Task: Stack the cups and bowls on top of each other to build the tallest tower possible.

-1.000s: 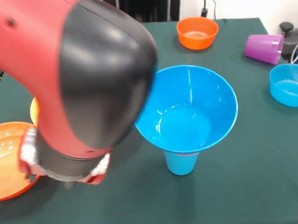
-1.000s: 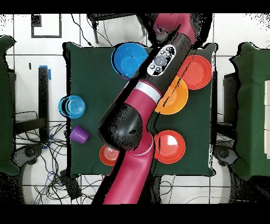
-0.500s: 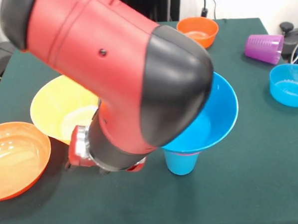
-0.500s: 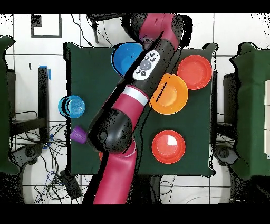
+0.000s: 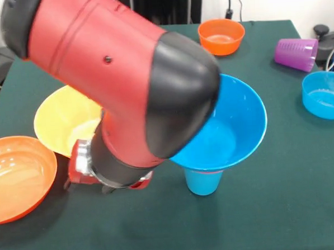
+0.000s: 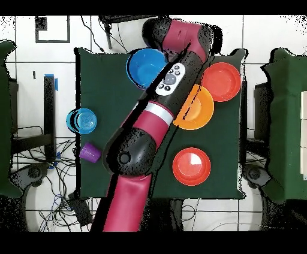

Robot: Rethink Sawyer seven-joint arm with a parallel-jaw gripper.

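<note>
The tower stands mid-table: a light blue cup (image 5: 203, 181), a thin pink rim (image 5: 207, 170) above it, and a large blue bowl (image 5: 237, 127) on top; it also shows in the overhead view (image 6: 143, 64). My red and black arm (image 5: 125, 77) fills the middle and covers the bowl's left side. Its gripper end (image 5: 103, 181) hangs low over the cloth between the yellow-orange bowl (image 5: 57, 119) and the tower, holding nothing that I can see. A large red-orange bowl (image 5: 15, 177) lies at the left. The purple cup (image 5: 296, 54) lies on its side at the back right.
A small orange bowl (image 5: 221, 35) stands at the back and a small blue bowl (image 5: 324, 94) at the right edge. In the overhead view a second red-orange bowl (image 6: 192, 166) sits near the robot's base, and cables lie beside the table (image 6: 108, 90).
The arm has swung from beside the large red-orange bowl toward the tower, then drifted slightly back. It now covers part of the large blue bowl. No bowl or cup has moved.
</note>
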